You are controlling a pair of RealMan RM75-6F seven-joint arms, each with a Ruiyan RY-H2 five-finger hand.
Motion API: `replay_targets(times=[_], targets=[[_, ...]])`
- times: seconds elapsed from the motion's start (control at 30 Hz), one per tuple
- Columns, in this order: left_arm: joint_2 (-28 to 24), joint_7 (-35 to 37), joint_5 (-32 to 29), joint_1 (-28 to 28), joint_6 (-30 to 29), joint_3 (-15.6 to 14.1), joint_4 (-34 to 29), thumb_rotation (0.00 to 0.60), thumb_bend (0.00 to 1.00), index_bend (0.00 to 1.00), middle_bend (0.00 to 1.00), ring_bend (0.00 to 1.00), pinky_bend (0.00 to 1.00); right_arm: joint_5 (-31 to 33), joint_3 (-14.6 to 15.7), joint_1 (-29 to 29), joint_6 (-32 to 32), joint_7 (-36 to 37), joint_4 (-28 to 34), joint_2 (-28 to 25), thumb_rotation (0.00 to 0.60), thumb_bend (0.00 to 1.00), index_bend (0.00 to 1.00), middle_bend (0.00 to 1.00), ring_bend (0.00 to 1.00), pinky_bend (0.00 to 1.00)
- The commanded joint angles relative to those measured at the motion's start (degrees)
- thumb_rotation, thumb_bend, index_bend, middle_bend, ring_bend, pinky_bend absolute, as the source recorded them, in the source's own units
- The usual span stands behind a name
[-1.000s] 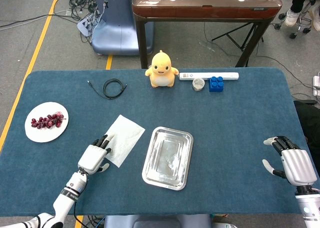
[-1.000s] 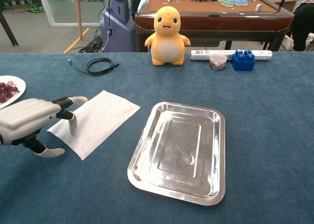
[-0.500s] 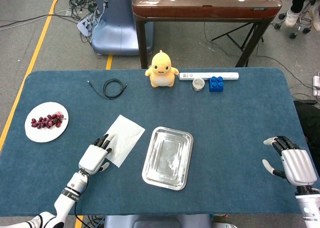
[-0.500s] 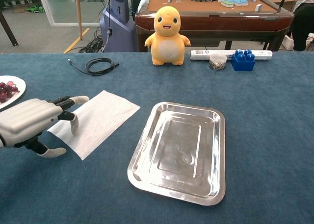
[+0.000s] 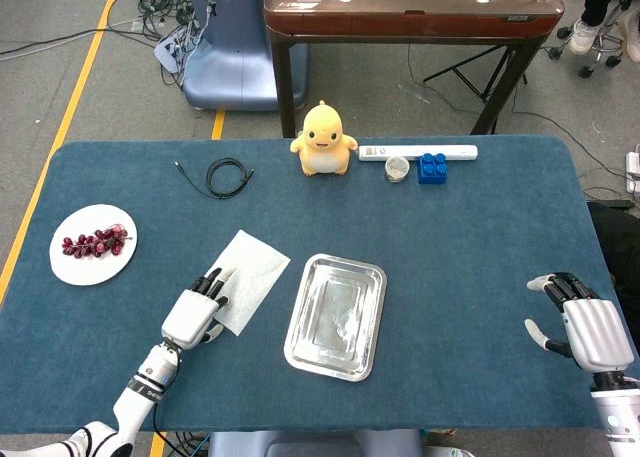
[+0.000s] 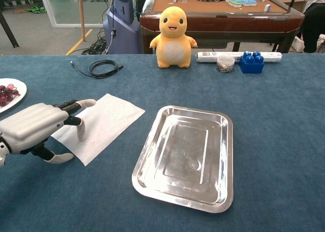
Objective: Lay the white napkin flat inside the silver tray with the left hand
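The white napkin point(image 5: 250, 275) point(image 6: 104, 123) lies flat on the blue table, just left of the silver tray point(image 5: 336, 315) point(image 6: 185, 154), which holds nothing. My left hand point(image 5: 195, 312) point(image 6: 38, 129) is down at the napkin's near-left corner, fingers spread and extended, their tips over the paper; whether they touch it I cannot tell. It holds nothing. My right hand point(image 5: 580, 327) hovers far off at the table's right edge, fingers loosely apart, holding nothing; the chest view does not show it.
A white plate of grapes point(image 5: 93, 244) sits at the left edge. A black cable point(image 5: 226, 175), a yellow plush toy point(image 5: 324, 139), a white bar point(image 5: 418, 153), a small jar point(image 5: 396, 168) and a blue block point(image 5: 432, 167) line the back.
My left hand has crept slightly right and forward along the napkin's near-left corner. The napkin, tray and right hand have stayed put.
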State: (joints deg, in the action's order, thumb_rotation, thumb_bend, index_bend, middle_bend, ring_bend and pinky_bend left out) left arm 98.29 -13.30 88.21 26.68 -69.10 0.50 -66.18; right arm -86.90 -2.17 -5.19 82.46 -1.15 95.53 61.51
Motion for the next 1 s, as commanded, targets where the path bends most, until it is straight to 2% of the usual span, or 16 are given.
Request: replay_targets(times=[0.03, 0.6, 1.0], targets=[[0.8, 0.6, 0.4, 0.0, -0.5, 0.0, 1.1, 0.6, 0.22, 0.48, 0.01, 0.0, 0.18, 0.0, 0.0, 0.0, 0.0, 0.1, 0.0, 0.0, 0.6, 0.28, 0.33, 0.32, 0.2, 0.38], [3.0, 3.1, 1.2, 0.1, -2.1, 0.3, 4.1, 0.6, 0.23, 0.55, 0.02, 0.0, 0.18, 0.1, -0.1, 0.0, 0.0, 0.2, 0.0, -0.1, 0.6, 0.28, 0.33, 0.32, 0.2, 0.38], [3.6, 4.4, 1.0, 0.0, -2.1, 0.3, 4.8, 0.6, 0.36, 0.56, 0.02, 0.0, 0.18, 0.0, -0.2, 0.1, 0.2, 0.4, 0.0, -0.2, 0.6, 0.28, 0.33, 0.32, 0.2, 0.38]])
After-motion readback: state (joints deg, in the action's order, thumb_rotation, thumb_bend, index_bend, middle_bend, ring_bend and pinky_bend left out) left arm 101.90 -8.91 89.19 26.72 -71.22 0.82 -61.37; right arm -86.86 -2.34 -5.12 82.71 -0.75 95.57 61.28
